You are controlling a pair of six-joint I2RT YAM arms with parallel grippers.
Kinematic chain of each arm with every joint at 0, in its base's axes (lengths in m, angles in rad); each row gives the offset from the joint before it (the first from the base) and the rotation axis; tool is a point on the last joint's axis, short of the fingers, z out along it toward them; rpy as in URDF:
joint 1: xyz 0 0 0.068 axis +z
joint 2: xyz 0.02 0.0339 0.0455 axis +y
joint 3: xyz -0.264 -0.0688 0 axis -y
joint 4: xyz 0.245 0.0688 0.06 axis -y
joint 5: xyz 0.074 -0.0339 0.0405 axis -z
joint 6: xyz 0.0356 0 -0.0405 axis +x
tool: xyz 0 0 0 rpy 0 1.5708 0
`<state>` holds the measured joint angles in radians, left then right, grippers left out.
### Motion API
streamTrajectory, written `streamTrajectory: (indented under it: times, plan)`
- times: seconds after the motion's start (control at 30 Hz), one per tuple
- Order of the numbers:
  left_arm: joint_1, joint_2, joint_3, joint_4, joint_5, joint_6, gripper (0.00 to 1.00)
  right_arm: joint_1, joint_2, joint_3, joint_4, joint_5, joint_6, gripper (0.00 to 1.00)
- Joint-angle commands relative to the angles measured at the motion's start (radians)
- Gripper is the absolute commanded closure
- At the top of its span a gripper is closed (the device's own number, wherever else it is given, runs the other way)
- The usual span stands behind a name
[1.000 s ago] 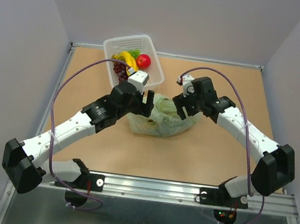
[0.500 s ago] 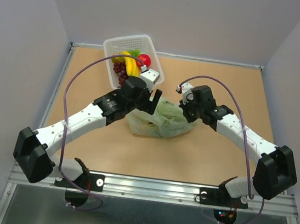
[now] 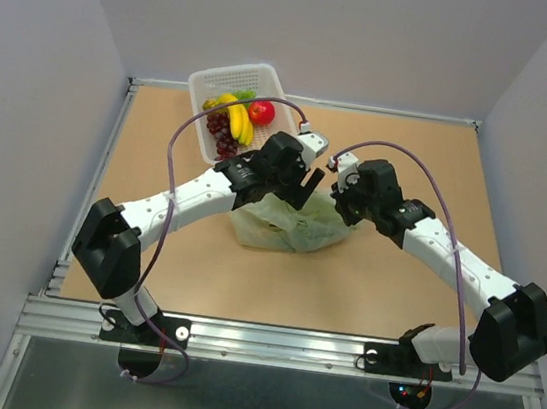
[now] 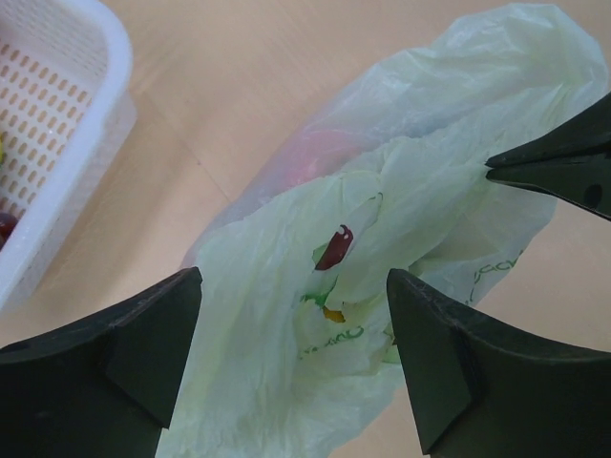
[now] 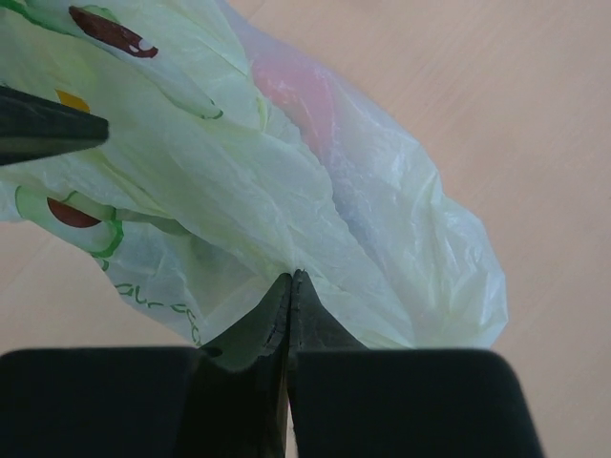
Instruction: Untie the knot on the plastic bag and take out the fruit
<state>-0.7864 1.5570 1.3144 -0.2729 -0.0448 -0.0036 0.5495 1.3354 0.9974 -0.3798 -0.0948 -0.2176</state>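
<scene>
- Hovering over the plastic bag [image 3: 285, 228], the left gripper [image 4: 293, 281] has its jaws spread wide, one finger on each side of the crumpled top, with nothing between them but air and green film below.
- The right gripper [image 5: 289, 279] has its jaws pressed together on a fold of the bag's thin plastic at its right end, and the film fans out from the tips.
- In the left wrist view, those dark closed tips poke in from the right edge, touching the bag.
- The bag lies in the middle of the table [image 3: 421, 153], slumped and wrinkled, with printed avocado pictures on its skin.
- The fruit [image 4: 320, 157] is inside the bag: one reddish shape glows through the film on the far side, and the rest I cannot make out.
- I cannot pick the knot out among the bunched folds.
- From above, both wrists crowd over the far half of the bag and cover its top; the two grippers sit near each other but apart.
- A white basket [image 3: 201, 82] stands at the far left, just beyond the left arm, holding a banana [image 3: 236, 119], purple grapes [image 3: 219, 132] and a round red piece [image 3: 261, 112].
- The basket's corner [image 4: 91, 134] shows near the bag, not touching it.
- Purple cables [image 3: 173, 146] arch over both arms.
</scene>
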Motion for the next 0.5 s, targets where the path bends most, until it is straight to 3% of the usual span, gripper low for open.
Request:
streamTrajectory:
  times: [0.0, 0.07, 0.17, 0.37, 0.47]
  plan:
    - [-0.008, 0.037, 0.048, -0.019, -0.041, 0.016, 0.20, 0.004, -0.035, -0.022, 0.059, -0.019, 0.014, 1.00]
    - [-0.008, 0.046, 0.048, -0.017, -0.073, 0.008, 0.42, 0.004, -0.042, -0.025, 0.064, -0.008, 0.020, 1.00]
    - [0.005, 0.013, 0.030, 0.009, -0.145, -0.041, 1.00, 0.004, -0.053, -0.040, 0.074, 0.055, 0.044, 1.00]
    - [0.111, -0.168, -0.035, 0.090, -0.202, -0.136, 1.00, -0.016, -0.088, -0.089, 0.101, 0.259, 0.167, 1.00]
    - [0.215, -0.256, -0.114, 0.118, -0.181, -0.225, 1.00, -0.071, -0.130, -0.120, 0.110, 0.358, 0.338, 1.00]
